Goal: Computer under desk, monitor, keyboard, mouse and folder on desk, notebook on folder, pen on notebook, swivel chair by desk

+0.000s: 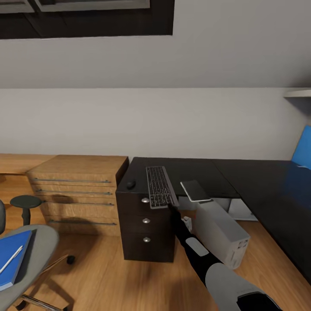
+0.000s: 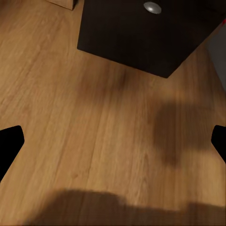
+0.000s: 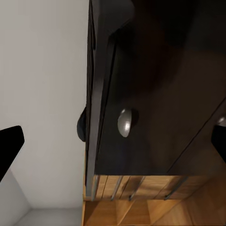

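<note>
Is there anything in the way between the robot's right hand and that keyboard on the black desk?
Nothing visible. In the head view the right gripper is already at the near end of the keyboard, which overhangs the edge of the desk. The mouse lies off to one side, apart from the arm's line.

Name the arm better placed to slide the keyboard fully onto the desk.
Right. Its gripper is at the near end of the keyboard, which overhangs the desk edge. The left gripper hangs open over bare floor.
</note>
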You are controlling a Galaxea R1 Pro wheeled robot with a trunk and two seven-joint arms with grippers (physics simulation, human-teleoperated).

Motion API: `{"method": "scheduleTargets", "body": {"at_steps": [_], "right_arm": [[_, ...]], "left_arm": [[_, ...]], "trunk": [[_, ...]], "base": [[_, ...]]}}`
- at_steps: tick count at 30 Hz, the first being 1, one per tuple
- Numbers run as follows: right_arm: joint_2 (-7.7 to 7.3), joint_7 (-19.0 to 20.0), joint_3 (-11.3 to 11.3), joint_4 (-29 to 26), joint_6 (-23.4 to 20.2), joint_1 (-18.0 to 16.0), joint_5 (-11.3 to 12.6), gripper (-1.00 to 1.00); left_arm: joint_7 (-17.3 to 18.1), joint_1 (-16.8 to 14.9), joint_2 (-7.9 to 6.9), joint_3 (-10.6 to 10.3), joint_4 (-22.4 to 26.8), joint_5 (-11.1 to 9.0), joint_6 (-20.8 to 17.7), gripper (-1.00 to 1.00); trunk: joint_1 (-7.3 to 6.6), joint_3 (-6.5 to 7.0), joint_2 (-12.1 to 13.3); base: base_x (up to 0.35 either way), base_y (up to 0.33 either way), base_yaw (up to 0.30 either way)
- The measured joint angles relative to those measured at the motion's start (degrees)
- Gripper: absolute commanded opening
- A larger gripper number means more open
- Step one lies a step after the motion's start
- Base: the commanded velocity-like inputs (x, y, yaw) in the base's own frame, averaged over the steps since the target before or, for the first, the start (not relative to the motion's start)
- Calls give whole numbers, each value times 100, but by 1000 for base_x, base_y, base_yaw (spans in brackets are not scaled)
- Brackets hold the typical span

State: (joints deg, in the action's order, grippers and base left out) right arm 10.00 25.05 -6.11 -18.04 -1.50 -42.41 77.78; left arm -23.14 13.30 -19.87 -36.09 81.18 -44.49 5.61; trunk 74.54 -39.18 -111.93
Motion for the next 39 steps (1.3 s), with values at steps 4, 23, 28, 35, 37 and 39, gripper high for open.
{"method": "scheduleTargets", "body": {"at_steps": [4,23,28,35,37,39], "right_arm": [[0,-3,0,7,-1,-2,0,100],[0,-14,0,28,-8,0,-1,100],[0,-5,0,45,-18,0,16,100],[0,-42,-12,36,-10,-2,9,-100],[0,-46,-3,34,-2,-1,-2,-100],[0,-45,9,37,-7,-1,21,-100]], "left_arm": [[0,-2,0,2,-2,6,3,100],[-9,0,-2,5,-2,0,4,100],[-9,0,-2,9,-2,0,2,100],[-9,0,-1,5,-3,0,3,100],[-9,0,0,6,-3,0,2,100],[-9,0,-1,6,-2,0,5,100]], "trunk": [[0,0,0],[1,0,0],[1,0,0],[1,1,0],[1,0,0],[1,0,0]], "base": [[110,0,0],[108,0,0],[0,0,0],[0,0,0],[0,0,0],[0,0,0]]}}
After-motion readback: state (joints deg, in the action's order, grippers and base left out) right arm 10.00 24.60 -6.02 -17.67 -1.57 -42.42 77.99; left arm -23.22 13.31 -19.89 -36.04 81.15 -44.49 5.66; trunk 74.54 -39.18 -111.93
